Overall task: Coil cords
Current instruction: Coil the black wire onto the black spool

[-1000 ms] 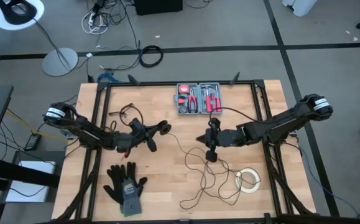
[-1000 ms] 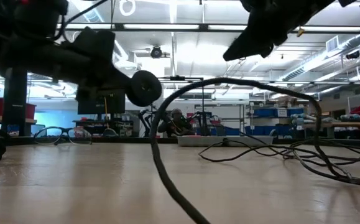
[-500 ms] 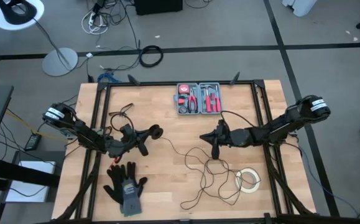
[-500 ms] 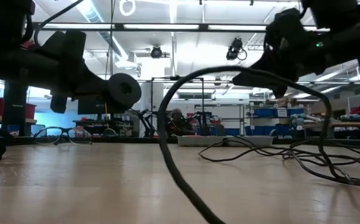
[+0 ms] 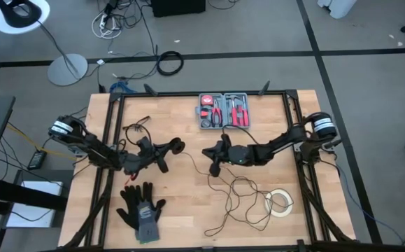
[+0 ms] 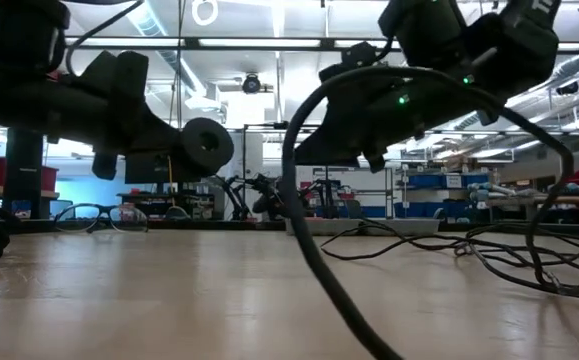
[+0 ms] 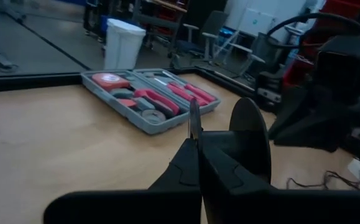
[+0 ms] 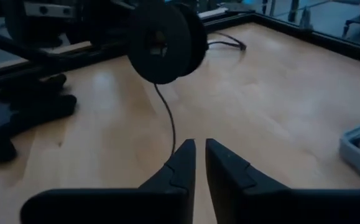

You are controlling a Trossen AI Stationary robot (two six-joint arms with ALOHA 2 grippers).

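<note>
The left gripper (image 5: 166, 148) is pressed together on the round black disc (image 5: 178, 147) at the end of the cord (image 5: 238, 199) and holds it above the wood, left of the table's middle. The right gripper (image 5: 214, 155) hangs just to the right of it; its fingers (image 8: 181, 163) stand nearly together, a narrow gap between them, and the thin wire passes behind the left finger, not into that gap, so it seems to hold nothing, though I cannot be sure of contact. From there the cord runs to the right and toward the front, where most of it lies in loose loops on the table (image 5: 188, 112), near the white tape roll (image 5: 280, 202). I judge the coiling is only at its start: one end is held and no neat ring is formed. The next move probably asks the right gripper to draw wire toward the disc for a first turn. There is open wood between the grippers and the tool case (image 5: 224, 110) behind, but the black gloves (image 5: 140, 205) lie near the front left, and the loops could catch the tape roll.
</note>
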